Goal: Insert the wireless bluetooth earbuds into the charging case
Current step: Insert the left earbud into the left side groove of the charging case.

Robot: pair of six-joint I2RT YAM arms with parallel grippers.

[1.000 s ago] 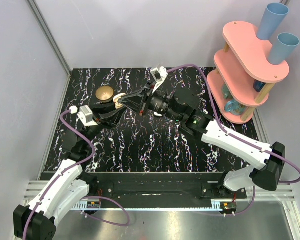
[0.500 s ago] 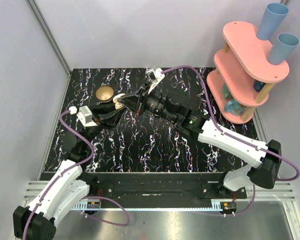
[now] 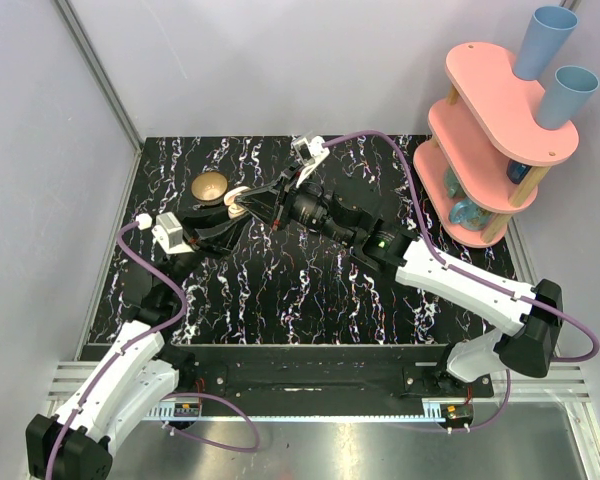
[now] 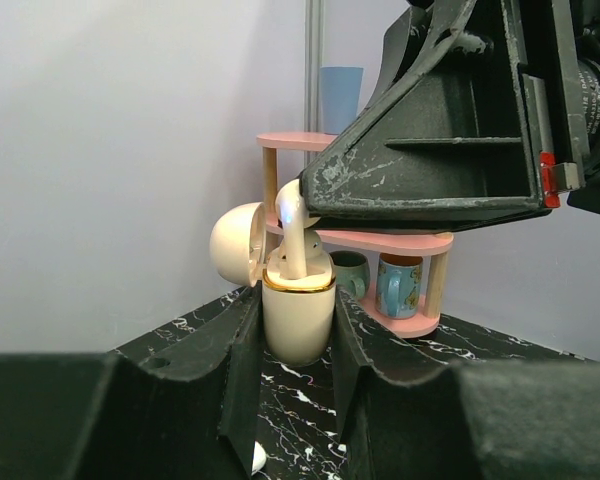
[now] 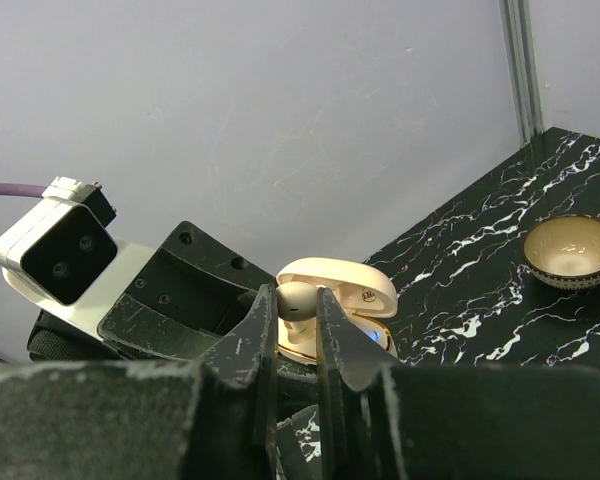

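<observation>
Black marbled worktop (image 3: pixel 310 290): both arms reach to its far-left part.
Charging case (image 4: pixel 298 322): cream with a gold band at the rim. It stands upright near the far-left corner of the worktop, just beside the brass bowl. Whether its base touches the worktop I cannot tell.
Lid (image 4: pixel 235 245): swung open, standing off the case's left side in the left wrist view.
Case light (image 5: pixel 377 338): a small blue glow on the case front, seen from the right wrist.
Left end effector (image 4: pixel 297 310): narrow, its two black fingers clamped against the sides of the case body.
Earbud (image 5: pixel 298 298): cream, head up and stem down, directly over the open case. The stem reaches into the case's open top and the head sits above the rim.
Right end effector (image 5: pixel 295 305): nearly closed, pinching the earbud's head between its fingertips above the case.
Brass bowl (image 3: pixel 210 186): on the worktop near the far-left corner, just beyond the case and apart from both end effectors.
Pink shelf (image 3: pixel 500 130): tiered, at the far-right corner of the worktop.
Blue cups (image 3: pixel 543 40): two, on the shelf's top tier.
Mugs (image 4: pixel 400 285): two, on a lower tier.
</observation>
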